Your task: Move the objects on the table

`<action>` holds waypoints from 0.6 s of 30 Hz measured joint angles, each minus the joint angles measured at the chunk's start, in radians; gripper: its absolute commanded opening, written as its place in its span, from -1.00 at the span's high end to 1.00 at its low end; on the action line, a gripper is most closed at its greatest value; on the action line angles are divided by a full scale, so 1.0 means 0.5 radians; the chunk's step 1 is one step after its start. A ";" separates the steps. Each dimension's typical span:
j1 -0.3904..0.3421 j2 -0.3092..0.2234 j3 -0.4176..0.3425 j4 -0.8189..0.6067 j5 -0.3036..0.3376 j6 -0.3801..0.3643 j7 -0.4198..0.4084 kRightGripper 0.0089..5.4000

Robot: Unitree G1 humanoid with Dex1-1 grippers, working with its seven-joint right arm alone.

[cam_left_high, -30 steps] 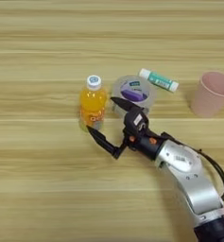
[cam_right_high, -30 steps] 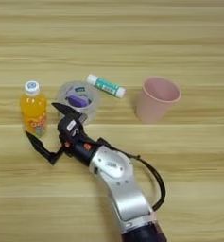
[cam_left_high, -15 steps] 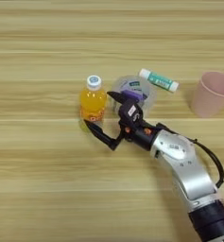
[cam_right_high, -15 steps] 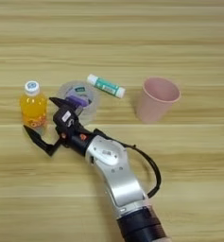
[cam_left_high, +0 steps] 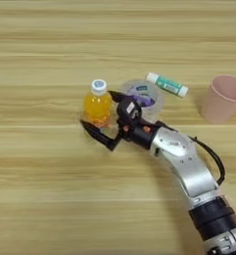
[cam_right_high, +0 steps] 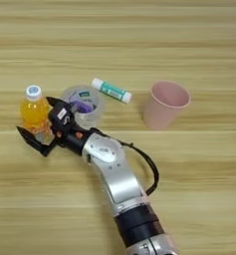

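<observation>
Two black fingers of the gripper (cam_left_high: 103,119) spread wide around the bottle (cam_left_high: 97,103), gripping nothing yet; likely light, stiff, slippery, best taken mid-body.

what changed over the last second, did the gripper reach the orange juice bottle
The right gripper slid left; its open black fingers now straddle the small orange-juice bottle with white cap, not yet closed. The clear tape roll, white-and-teal tube and pink plastic cup stayed put.
</observation>
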 measured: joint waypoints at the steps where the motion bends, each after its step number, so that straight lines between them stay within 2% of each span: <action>1: 0.000 0.005 0.001 0.005 0.016 0.018 0.006 -0.99; 13: -0.002 0.036 0.000 0.077 0.068 0.019 0.052 -0.99; 18: -0.037 0.040 -0.026 0.204 0.065 -0.006 0.036 -0.81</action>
